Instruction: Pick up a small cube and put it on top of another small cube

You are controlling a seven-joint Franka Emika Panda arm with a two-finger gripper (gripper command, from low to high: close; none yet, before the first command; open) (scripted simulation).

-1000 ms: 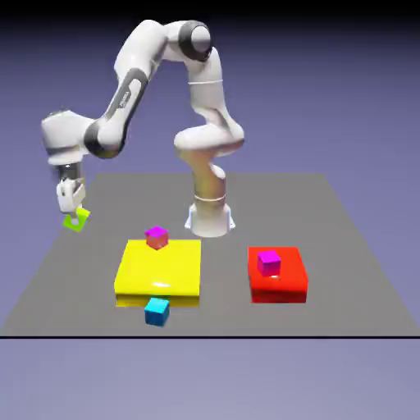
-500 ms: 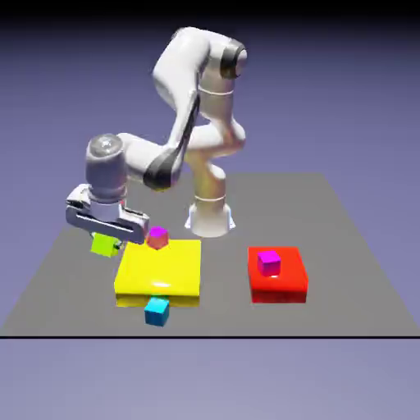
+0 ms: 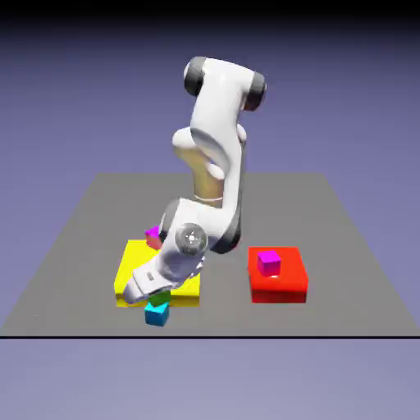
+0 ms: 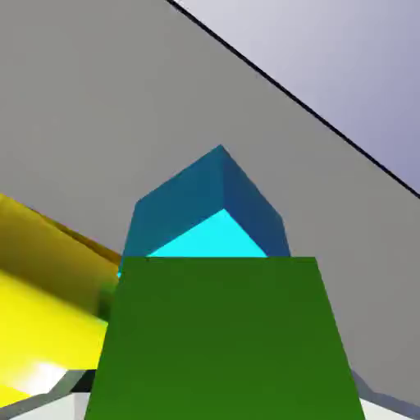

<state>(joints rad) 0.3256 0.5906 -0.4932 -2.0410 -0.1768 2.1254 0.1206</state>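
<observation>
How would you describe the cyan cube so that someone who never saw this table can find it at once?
Find the flat yellow block on the exterior view's left of the grey table. Before its near edge stands the tiny cyan cube, directly below the lime-green cube in the gripper. It alone is turquoise and rests on the table itself.

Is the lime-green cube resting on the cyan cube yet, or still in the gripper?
Cannot tell contact. The lime-green cube sits low in the gripper, directly over the cyan cube; neither view shows a gap.

My arm (image 3: 215,156) is glossy white, built of rounded, bulbous segments with dark grey caps at the joints, one small round silver disc near my wrist, and a pale hand.
</observation>
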